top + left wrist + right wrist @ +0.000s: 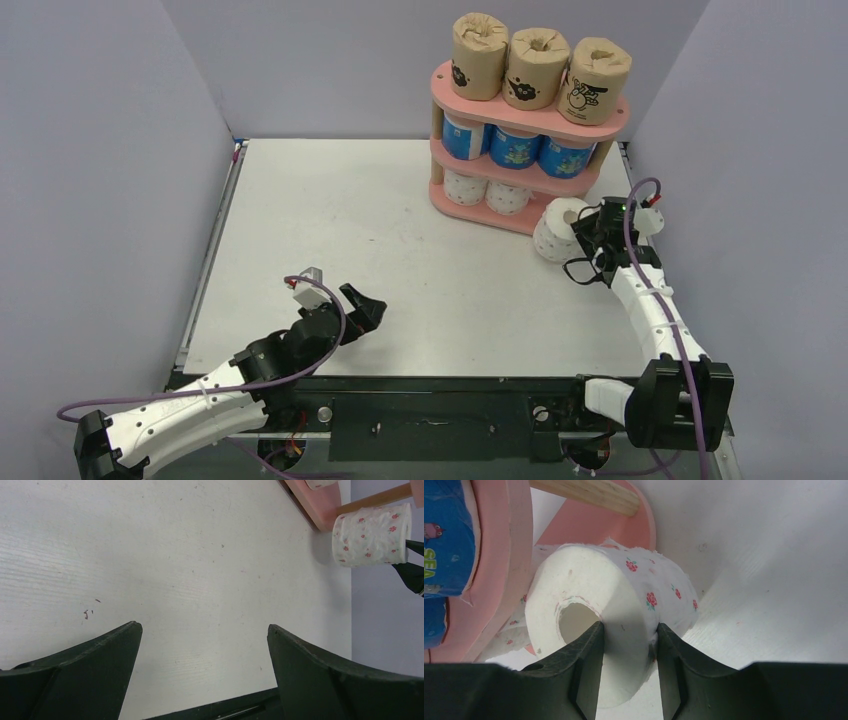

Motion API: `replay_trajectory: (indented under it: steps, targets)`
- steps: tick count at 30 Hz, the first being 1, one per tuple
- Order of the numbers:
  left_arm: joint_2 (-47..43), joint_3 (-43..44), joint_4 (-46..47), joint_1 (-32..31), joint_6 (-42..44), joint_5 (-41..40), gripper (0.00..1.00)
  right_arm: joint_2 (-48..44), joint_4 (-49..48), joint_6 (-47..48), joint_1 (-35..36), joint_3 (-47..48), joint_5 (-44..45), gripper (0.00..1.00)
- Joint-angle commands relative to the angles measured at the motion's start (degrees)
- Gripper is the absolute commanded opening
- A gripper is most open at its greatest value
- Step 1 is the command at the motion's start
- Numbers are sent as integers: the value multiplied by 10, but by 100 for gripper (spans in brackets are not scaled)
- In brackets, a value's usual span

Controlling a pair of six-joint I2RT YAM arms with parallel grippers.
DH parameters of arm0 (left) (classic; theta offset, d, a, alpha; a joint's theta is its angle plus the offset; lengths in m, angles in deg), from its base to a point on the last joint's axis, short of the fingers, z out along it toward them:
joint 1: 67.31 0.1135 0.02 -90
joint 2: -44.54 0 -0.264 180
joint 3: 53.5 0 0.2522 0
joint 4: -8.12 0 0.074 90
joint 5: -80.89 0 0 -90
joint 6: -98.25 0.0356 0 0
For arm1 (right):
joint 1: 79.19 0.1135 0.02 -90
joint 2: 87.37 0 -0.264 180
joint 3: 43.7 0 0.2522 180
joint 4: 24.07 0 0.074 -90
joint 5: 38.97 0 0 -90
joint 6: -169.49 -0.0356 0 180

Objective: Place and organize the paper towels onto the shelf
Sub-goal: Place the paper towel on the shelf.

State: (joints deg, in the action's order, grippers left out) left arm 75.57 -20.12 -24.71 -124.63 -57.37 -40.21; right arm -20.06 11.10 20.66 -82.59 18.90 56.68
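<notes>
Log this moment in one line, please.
right gripper shut on white rose-print roll beside shelf | left gripper open, empty

A robotics lab cell; plain grey partition walls (100, 150) enclose a white wood-grain tabletop (400, 270); two purple-cabled white robot arms (650, 305) sit at its near edge.

Left arm (170, 420) and right arm (645, 300) wear white shells on black joints — purple cables (343, 320) loop along both. Fingers (75, 675) are black, tapered.

The flowered roll (634, 600) wore soft, crinkled paper, the shelf (514, 555) had matt pink boards and bare pale wooden posts (584, 492), and the table (175, 555) was matt white, faintly grained.
</notes>
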Motion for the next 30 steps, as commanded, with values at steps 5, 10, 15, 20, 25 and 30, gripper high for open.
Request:
replay_trajectory:
  steps: [5, 10, 15, 20, 25, 30]
  targets:
    - [-1, -3, 16, 0, -7, 8, 96, 29, -72, -16, 1, 26, 24, 24]
    - [-1, -5, 17, 0, -11, 8, 97, 49, -93, -25, 1, 33, 26, 24]
    - [0, -4, 12, 0, -11, 4, 97, 66, -110, -35, 1, 40, 23, 24]
    - [1, -3, 13, 0, -11, -2, 96, 76, -117, -41, 1, 50, 20, 23]
    - [7, -3, 15, 0, -11, -5, 97, 87, -128, -47, 1, 56, 22, 23]
    - [16, -3, 19, 0, -11, -5, 97, 106, -138, -55, 1, 60, 19, 23]
